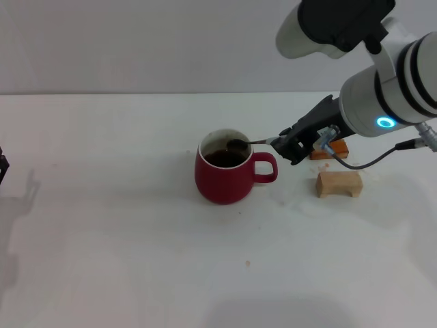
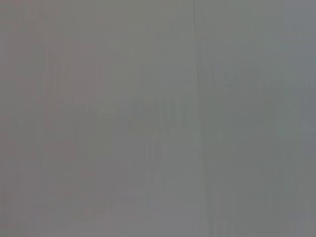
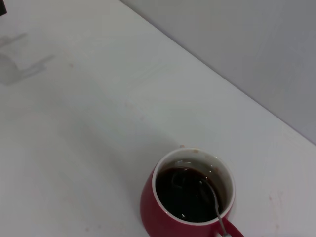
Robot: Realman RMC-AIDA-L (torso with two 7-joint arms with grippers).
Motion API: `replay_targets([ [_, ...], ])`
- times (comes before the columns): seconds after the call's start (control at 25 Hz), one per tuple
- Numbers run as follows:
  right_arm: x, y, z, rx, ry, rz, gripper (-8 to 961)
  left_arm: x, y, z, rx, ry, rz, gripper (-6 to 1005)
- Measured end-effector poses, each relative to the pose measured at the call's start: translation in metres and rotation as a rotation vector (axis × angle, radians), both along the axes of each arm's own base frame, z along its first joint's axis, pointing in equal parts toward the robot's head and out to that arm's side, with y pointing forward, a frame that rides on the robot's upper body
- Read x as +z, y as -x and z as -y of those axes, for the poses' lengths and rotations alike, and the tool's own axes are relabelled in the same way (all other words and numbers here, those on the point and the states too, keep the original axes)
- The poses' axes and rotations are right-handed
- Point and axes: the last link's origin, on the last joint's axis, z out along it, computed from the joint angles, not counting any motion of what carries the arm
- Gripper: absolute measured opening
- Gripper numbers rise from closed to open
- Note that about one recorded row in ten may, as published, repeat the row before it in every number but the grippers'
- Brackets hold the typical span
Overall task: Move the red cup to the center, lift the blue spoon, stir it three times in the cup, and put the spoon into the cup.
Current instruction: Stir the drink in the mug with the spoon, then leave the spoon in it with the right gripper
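The red cup (image 1: 224,176) stands near the table's middle with its handle toward my right, dark liquid inside. My right gripper (image 1: 284,143) is just right of the cup, above its handle, shut on the blue spoon (image 1: 254,142). The spoon's grey neck reaches left over the rim and its bowl is inside the cup. The pale blue cable plug sticks out behind the fingers. In the right wrist view the cup (image 3: 163,217) shows from above with the spoon's neck (image 3: 217,207) dipping into the liquid. A dark bit of my left gripper (image 1: 2,167) shows at the table's far left edge.
A pale wooden block (image 1: 339,183) lies right of the cup, and an orange-brown block (image 1: 334,150) lies behind it, partly hidden by my right arm. The left wrist view shows only a plain grey surface.
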Motion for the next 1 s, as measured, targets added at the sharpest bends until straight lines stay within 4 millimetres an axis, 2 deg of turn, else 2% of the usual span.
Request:
replay_targets([
  [0.64,-0.013,-0.006,-0.009,-0.014,0.024,0.012,126,0.000,-0.001,-0.001,-0.002,-0.001,0.001,844],
  [1.0,-0.026,0.001,-0.003,-0.010,0.091,-0.007,126,0.000,-0.001,-0.001,-0.004,0.001,0.000,846],
])
